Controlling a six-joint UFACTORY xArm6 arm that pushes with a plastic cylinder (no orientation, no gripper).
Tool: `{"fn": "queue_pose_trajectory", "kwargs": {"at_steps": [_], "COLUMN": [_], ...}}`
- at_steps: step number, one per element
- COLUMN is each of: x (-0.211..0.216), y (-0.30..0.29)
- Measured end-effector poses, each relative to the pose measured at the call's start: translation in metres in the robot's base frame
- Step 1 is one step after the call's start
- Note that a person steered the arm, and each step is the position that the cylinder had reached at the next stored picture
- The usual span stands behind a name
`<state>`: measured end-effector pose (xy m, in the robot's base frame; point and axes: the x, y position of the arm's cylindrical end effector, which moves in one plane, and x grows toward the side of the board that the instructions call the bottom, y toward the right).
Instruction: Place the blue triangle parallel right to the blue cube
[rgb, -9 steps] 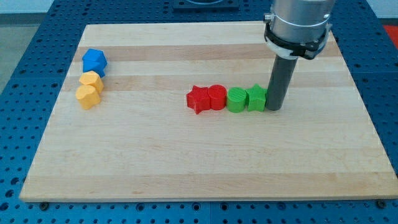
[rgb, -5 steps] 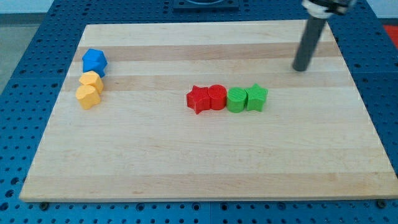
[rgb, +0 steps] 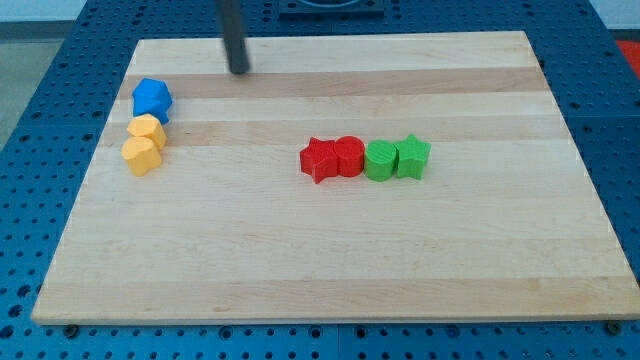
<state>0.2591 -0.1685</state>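
Observation:
One blue block (rgb: 152, 99) sits near the board's left edge, toward the view's top; its exact shape is hard to make out. A second blue block, the triangle, touches it. My tip (rgb: 239, 71) is at the view's top, to the right of and slightly above the blue blocks, apart from them. Two yellow blocks (rgb: 146, 131) (rgb: 141, 155) sit directly below the blue blocks, touching in a column.
In the middle of the wooden board (rgb: 330, 260) a row of touching blocks runs left to right: red star (rgb: 319, 160), red cylinder (rgb: 347, 156), green cylinder (rgb: 380, 160), green star (rgb: 412, 156). A blue pegboard surrounds the board.
My tip has left the right end of the green star, then swept far left along the view's top to near the blue blocks. No block has moved.

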Motion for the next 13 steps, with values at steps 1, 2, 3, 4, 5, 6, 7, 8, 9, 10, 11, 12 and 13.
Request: {"fn": "queue_pose_trajectory", "kwargs": {"at_steps": [1, 2, 3, 4, 5, 6, 7, 8, 9, 10, 11, 12, 13], "x": [0.013, 0.031, 0.059, 0.109, 0.121, 0.113, 0.112, 0.112, 0.112, 0.112, 0.108, 0.106, 0.104], "y": [-0.088, -0.135, -0.136, -0.136, -0.136, -0.128, -0.105, -0.083, -0.066, -0.064, -0.064, -0.063, -0.063]}}
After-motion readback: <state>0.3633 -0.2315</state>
